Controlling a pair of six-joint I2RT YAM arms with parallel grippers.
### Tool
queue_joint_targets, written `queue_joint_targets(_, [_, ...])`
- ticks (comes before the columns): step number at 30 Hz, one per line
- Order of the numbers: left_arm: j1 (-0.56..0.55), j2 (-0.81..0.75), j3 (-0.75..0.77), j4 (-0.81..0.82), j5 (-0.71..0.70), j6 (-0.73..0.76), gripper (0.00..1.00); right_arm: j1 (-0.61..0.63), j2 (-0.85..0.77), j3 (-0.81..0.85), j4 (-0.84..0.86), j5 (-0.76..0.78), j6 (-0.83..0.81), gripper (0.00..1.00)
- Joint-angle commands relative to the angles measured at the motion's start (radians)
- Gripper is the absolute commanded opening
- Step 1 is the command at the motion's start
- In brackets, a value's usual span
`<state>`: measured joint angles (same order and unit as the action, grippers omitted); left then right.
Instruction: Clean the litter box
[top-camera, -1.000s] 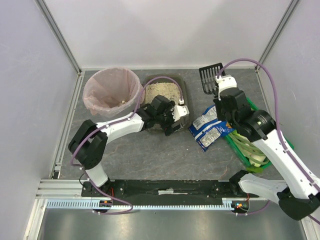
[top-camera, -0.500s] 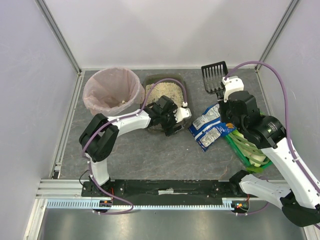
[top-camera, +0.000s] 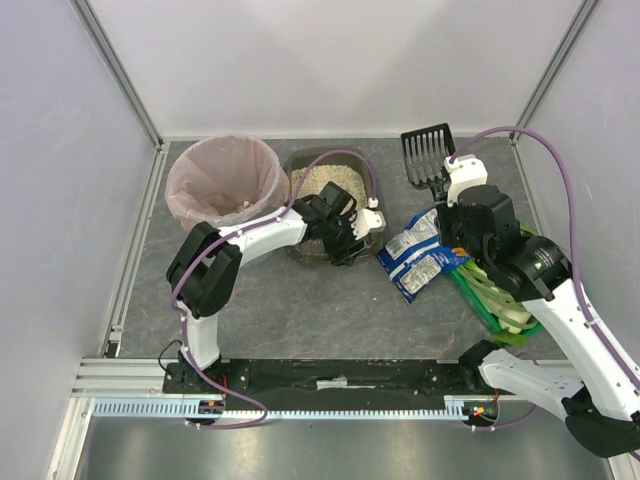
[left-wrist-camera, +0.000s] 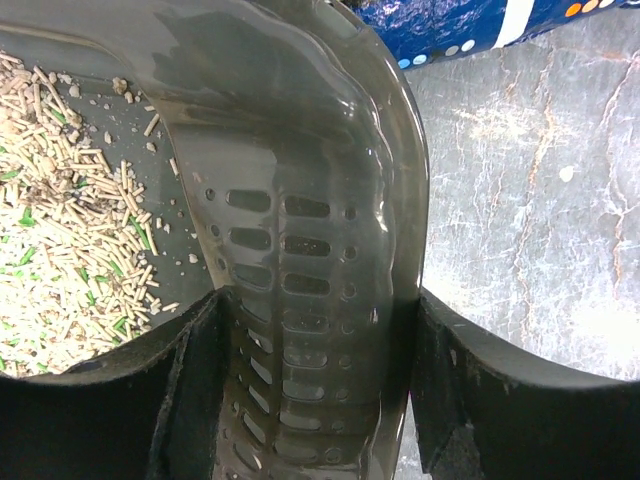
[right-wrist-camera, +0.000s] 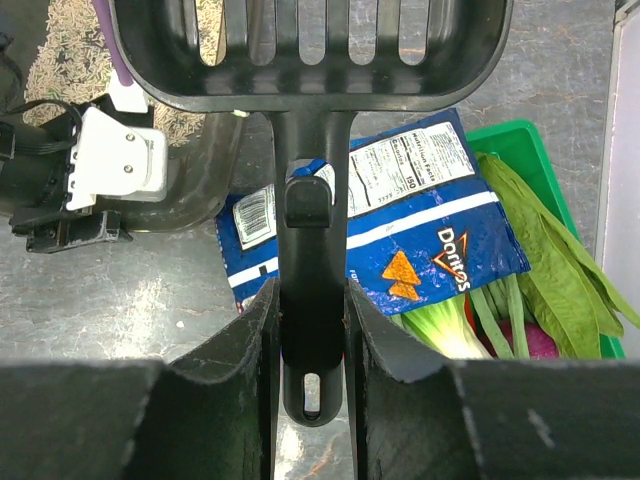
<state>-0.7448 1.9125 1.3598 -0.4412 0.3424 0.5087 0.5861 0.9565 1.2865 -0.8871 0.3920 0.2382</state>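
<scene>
Two grips: my left gripper (left-wrist-camera: 318, 400) clamps the litter box (left-wrist-camera: 300, 150) rim, near right corner; my right gripper (right-wrist-camera: 312, 340) clasps the black scoop (right-wrist-camera: 310, 150) by its handle

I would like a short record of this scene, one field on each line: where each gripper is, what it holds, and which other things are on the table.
left gripper: jaws on either side of the litter box rim, at its near right corner; a firm grip cannot be told
right gripper: shut on the handle of the black scoop
litter box contents: pale pellets
bin: pink-lined, left of the litter box
chip bag: blue, between litter box and green crate
green crate contents: vegetables
</scene>
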Motion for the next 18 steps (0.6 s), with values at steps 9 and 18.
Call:
queue_joint_targets(9, [0.005, 0.008, 0.172, -0.306, 0.187, -0.134, 0.22, -0.003, -0.041, -0.029, 0.074, -0.013, -0.011, 0.00])
queue_joint_targets(18, [0.005, -0.012, 0.326, -0.517, 0.288, -0.168, 0.20, -0.002, -0.042, -0.013, 0.074, -0.004, -0.002, 0.00])
